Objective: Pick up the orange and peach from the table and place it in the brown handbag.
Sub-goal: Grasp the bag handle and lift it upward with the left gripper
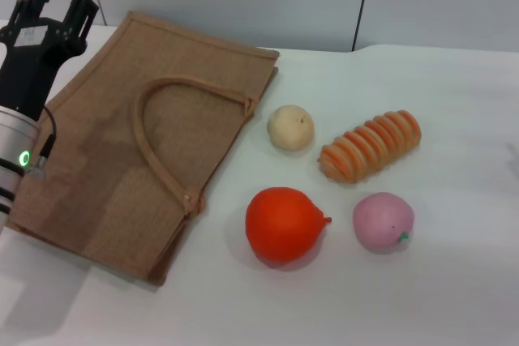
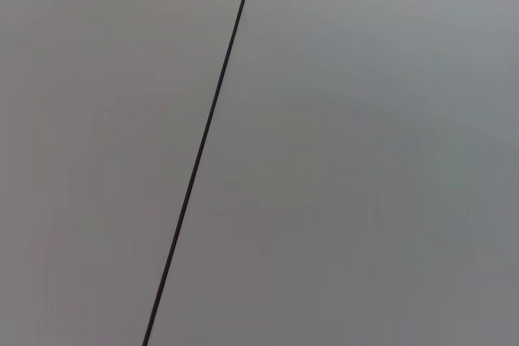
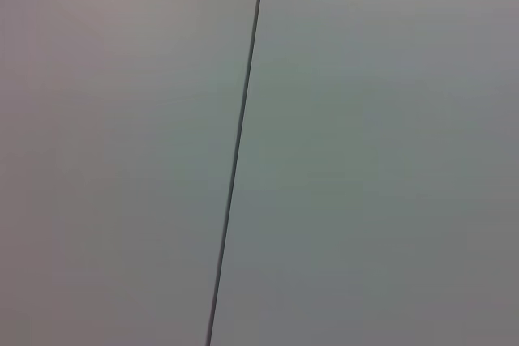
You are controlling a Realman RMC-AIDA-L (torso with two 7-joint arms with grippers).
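Observation:
The orange (image 1: 284, 224), bright red-orange with a small nub, lies on the white table near the front. To its right sits the pink peach (image 1: 383, 221) with a tiny green leaf mark. The brown handbag (image 1: 105, 160) lies flat on the table's left side, one loop handle (image 1: 154, 147) resting on top of it. My left gripper (image 1: 58, 2) is raised over the bag's far left corner, open and holding nothing. The right gripper is out of view. Both wrist views show only a grey wall with a dark seam.
A pale beige round fruit (image 1: 290, 127) lies just right of the bag's edge. An orange-and-cream striped roll (image 1: 371, 145) lies behind the peach. White table (image 1: 454, 103) stretches to the right; a grey wall stands behind.

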